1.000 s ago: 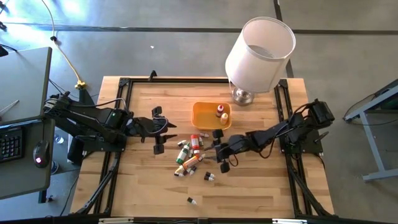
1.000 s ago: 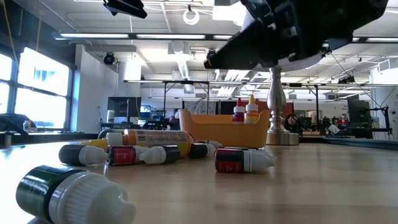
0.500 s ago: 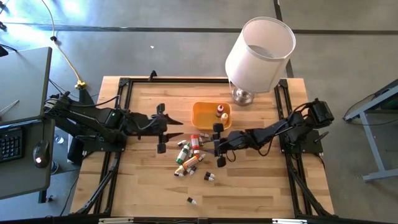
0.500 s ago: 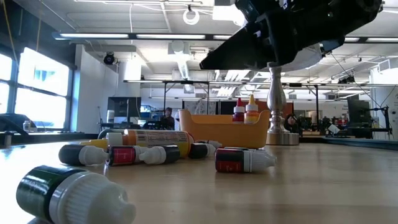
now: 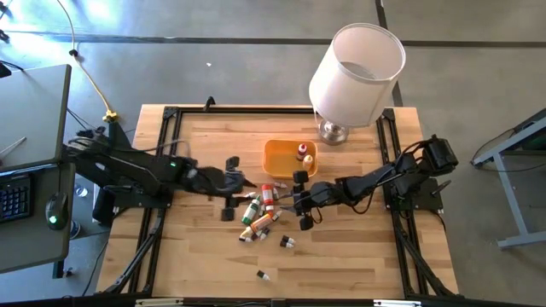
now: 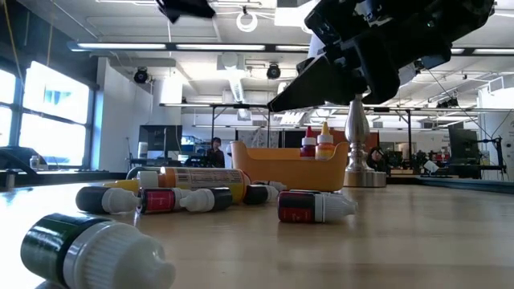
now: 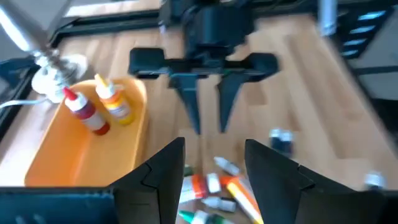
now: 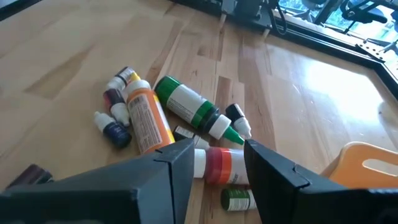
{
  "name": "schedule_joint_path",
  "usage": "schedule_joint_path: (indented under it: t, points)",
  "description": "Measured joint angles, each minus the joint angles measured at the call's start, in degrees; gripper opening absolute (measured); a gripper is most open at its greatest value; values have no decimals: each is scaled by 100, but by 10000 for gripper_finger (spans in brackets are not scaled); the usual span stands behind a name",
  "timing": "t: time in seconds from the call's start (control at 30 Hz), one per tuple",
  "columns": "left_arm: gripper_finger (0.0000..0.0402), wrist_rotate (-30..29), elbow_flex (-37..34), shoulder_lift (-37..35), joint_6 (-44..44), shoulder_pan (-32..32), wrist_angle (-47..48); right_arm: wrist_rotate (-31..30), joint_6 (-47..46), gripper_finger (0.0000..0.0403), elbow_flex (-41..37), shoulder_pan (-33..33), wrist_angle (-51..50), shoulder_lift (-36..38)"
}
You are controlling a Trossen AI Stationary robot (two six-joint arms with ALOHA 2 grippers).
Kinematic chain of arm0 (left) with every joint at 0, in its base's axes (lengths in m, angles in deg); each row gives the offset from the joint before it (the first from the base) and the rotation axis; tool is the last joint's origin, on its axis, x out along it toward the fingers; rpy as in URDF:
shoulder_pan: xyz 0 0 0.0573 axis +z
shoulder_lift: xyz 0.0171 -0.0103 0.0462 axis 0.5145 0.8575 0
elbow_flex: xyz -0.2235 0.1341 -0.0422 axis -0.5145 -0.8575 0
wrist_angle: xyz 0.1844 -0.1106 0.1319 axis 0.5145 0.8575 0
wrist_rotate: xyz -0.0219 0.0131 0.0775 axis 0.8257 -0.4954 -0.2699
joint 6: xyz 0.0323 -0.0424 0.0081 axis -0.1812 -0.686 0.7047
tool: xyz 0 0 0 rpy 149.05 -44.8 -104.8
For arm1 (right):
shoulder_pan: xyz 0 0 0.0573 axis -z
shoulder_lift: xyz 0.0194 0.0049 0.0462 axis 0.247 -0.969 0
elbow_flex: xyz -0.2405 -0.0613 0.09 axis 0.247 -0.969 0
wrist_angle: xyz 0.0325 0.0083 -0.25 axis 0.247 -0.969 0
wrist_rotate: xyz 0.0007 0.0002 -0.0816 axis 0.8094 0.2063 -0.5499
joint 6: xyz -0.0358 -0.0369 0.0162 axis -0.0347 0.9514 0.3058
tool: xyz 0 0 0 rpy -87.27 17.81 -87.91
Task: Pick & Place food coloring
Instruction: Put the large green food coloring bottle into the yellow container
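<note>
Several tiny food coloring bottles (image 5: 260,209) lie on their sides in a pile at the table's middle. In the right wrist view they show as green (image 8: 186,102), orange (image 8: 146,118), red (image 8: 217,165) and dark (image 8: 113,129). A few strays lie nearer the table's near edge (image 5: 287,242). Two more bottles, red (image 7: 84,112) and yellow (image 7: 115,102), stand upright in the orange tray (image 5: 280,162). My left gripper (image 5: 239,188) is open, above the table just left of the pile. My right gripper (image 5: 295,201) is open, hovering just right of the pile, facing the left one.
A table lamp with a white shade (image 5: 357,64) stands at the far right, its metal base (image 5: 333,132) behind the tray. A black frame rail (image 5: 171,115) runs around the table. One bottle lies alone near the front edge (image 5: 264,275). Bare wood (image 5: 358,247) lies at the near right.
My left gripper has moved toward the table's right, closing on the pile of bottles from the left side. My right gripper has barely moved. The bottles have stayed where they were.
</note>
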Motion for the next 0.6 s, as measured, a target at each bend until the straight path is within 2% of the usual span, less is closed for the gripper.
schedule_joint_path:
  t: [0.1,0.2,0.27,0.47,0.6]
  points:
    - [163,-368,-5,493,-125,0,25,0,0,133,0,0,-11,0]
    - [163,-766,-2,979,-853,6,92,-1,0,133,0,0,-39,0]
    - [163,-826,-3,1231,-1516,102,89,-1,0,133,0,0,-48,0]
    - [163,393,-3,1664,-3699,636,480,-2,6,133,0,0,-74,0]
    - [163,1008,4,1838,-4331,1023,642,-1,12,133,0,0,-72,0]
